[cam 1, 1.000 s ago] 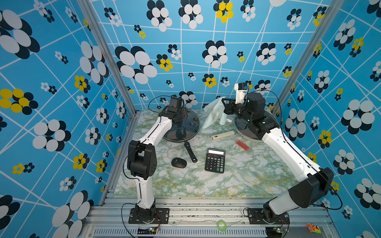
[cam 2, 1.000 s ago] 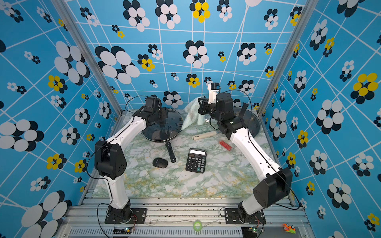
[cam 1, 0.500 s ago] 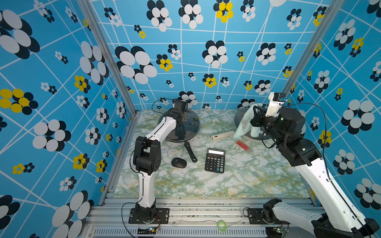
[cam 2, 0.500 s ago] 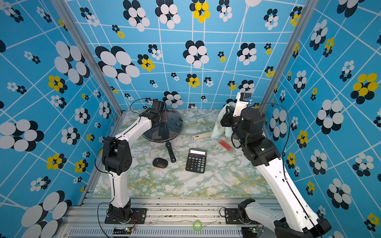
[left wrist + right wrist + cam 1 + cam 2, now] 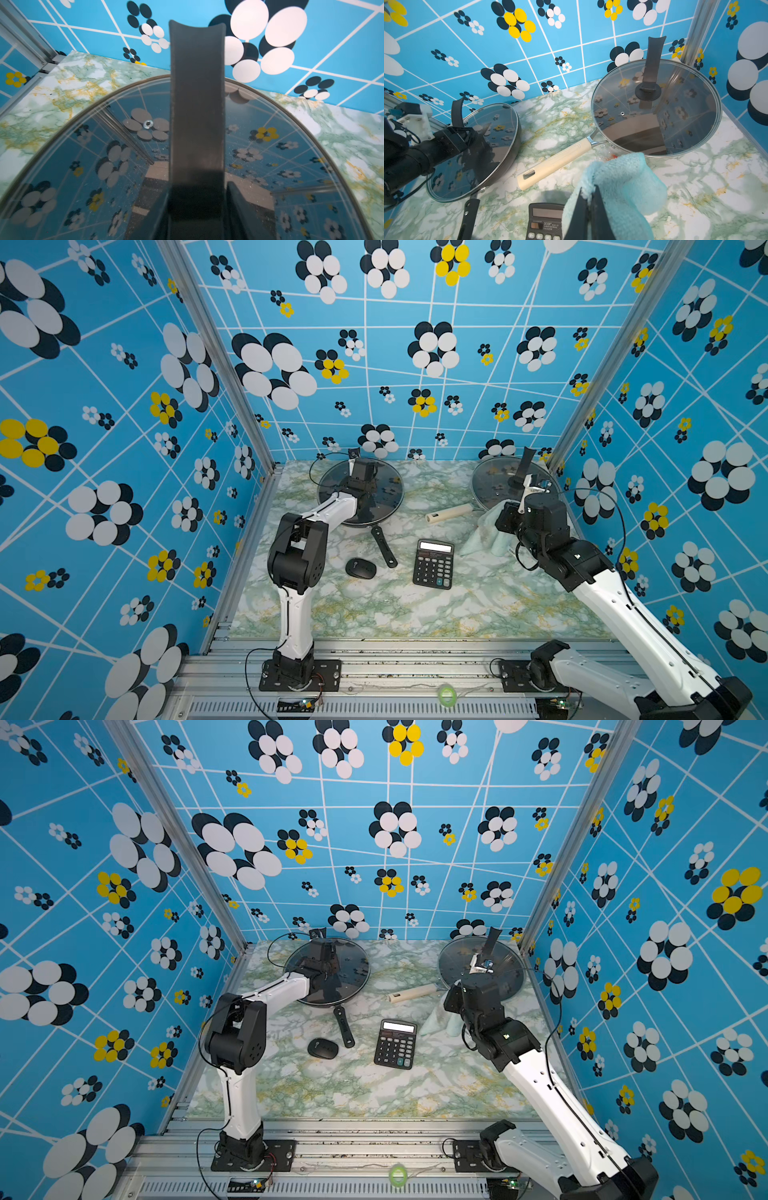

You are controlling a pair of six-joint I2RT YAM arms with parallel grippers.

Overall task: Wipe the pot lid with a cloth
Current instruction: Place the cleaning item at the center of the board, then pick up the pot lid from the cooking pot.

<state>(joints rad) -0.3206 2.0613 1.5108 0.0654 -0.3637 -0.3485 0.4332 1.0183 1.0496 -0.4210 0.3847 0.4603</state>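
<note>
Now, marbled table (image 5: 415, 614), blue walls (image 5: 498, 302): R end effector (image 5: 590, 193) clenches cloth (image 5: 623, 182), L (image 5: 197, 191) unclear.

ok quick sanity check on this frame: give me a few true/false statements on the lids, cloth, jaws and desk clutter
1. The right jaws are shut on the cloth. True.
2. The cloth is spread flat over the cream-handled pan's lid. False: it hangs bunched from the jaws, beside that lid's near rim.
3. The calculator lies face up. True.
4. The left jaws are at the cream-handled pan's lid. False: they flank the upright handle of the black-handled pan's lid.
5. The mouse sits on the calculator. False: the two lie apart, both on the table.
</note>
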